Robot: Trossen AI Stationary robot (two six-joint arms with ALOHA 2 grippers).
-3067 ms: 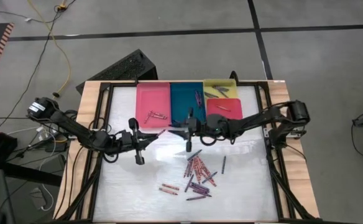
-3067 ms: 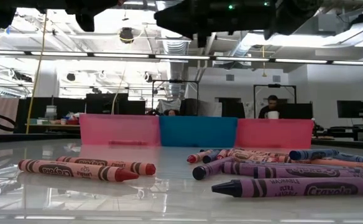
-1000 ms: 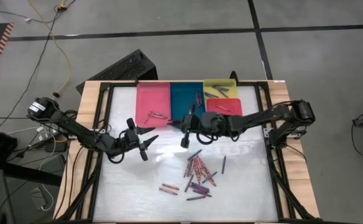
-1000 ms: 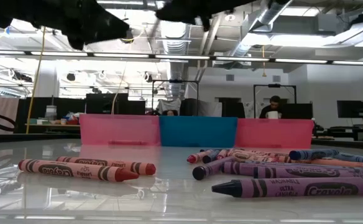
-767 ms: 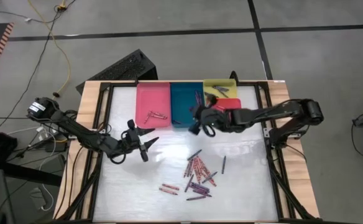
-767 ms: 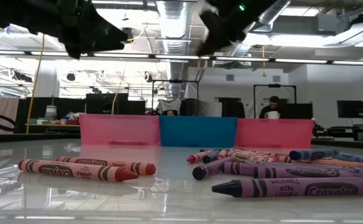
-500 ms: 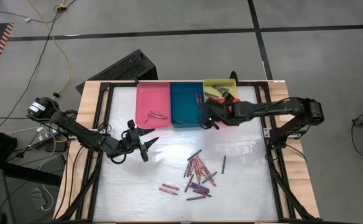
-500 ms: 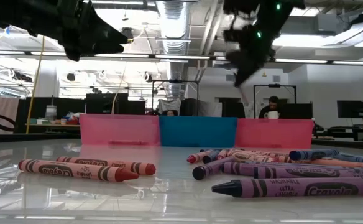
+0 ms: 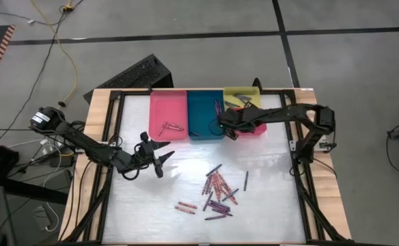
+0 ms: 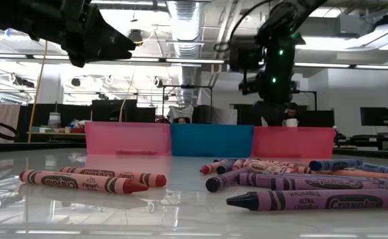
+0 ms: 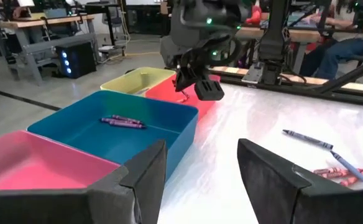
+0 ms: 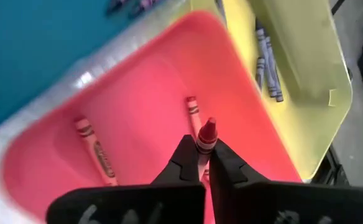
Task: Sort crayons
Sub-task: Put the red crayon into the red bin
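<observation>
My right gripper (image 12: 201, 149) is shut on a red crayon (image 12: 206, 129) above the red tray (image 9: 255, 127), near its end beside the teal tray (image 9: 204, 113); it also shows in the high view (image 9: 225, 126). Two red crayons (image 12: 94, 146) lie flat on the red tray's floor. My left gripper (image 9: 160, 160) is open and empty above the table, left of the loose crayon pile (image 9: 218, 188). Two more red crayons (image 9: 184, 206) lie flat on the table near the front. My right gripper pinches the red crayon between its two fingertips (image 12: 183, 155). The crayon's pointed end (image 12: 209, 124) sticks out beyond them; the rest is hidden behind the fingers. The fingers slant down toward the tray floor. The crayon is lifted clear above the red tray.
The pink tray (image 9: 167, 113) holds a few crayons, the teal tray holds purple ones (image 11: 122, 122), and the yellow tray (image 9: 242, 96) holds grey-blue ones (image 12: 265, 50). All trays stand along the far edge. A black frame (image 9: 298, 157) borders the table. A person sits in the room behind (image 10: 290, 114).
My right gripper has carried the red crayon from above the middle of the table toward the far right, past the teal tray, and now stands over the red tray. My left gripper has opened and moved down a little.
</observation>
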